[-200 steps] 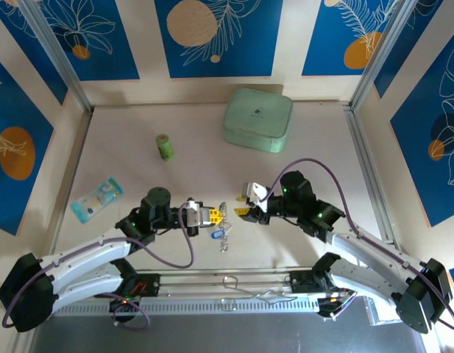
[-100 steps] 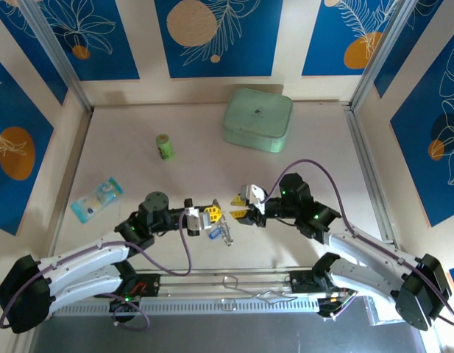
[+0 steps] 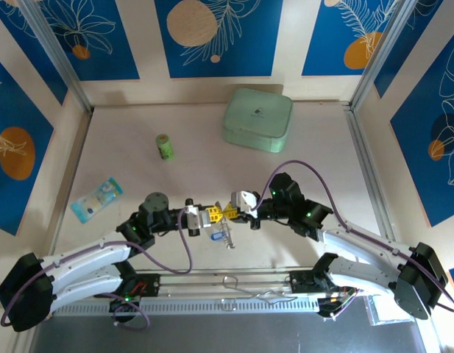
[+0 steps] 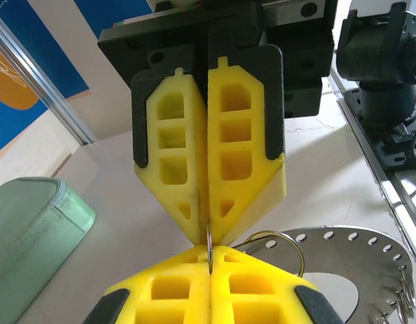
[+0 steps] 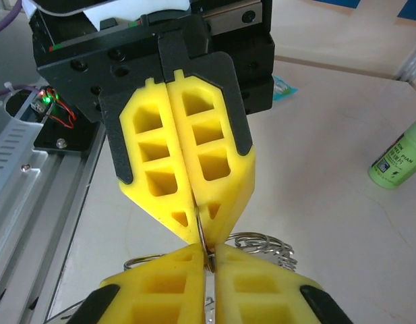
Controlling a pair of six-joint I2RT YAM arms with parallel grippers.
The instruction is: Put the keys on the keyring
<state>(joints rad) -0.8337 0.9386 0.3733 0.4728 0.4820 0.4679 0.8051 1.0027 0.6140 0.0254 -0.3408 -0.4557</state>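
Note:
My left gripper [image 3: 213, 215] and right gripper [image 3: 236, 211] meet tip to tip above the table's near middle. Both are shut on one thin small split ring [image 4: 210, 244], which runs from my left gripper [image 4: 211, 253] up into the right gripper's fingers [image 4: 238, 202]. In the right wrist view the same ring [image 5: 203, 237] sits pinched in my right gripper [image 5: 208, 253]. The keyring [image 4: 349, 260], a flat silvery perforated band, lies just right of the left fingers with a loop [image 4: 278, 237] on it. The keys [image 3: 221, 235] dangle below the joined tips. Several wire loops [image 5: 261, 243] show behind.
A mint-green case [image 3: 257, 119] stands at the back centre, and its corner [image 4: 32, 223] shows in the left wrist view. The green cylinder [image 3: 165, 147] stands upright at the back left. A blue-white packet [image 3: 96, 198] lies at the left. A metal rail [image 3: 234, 301] runs along the near edge.
My right gripper moved left to the left gripper's tips and closed on the split ring. The left gripper, still shut, shifted slightly, and the hanging keys swung with it.

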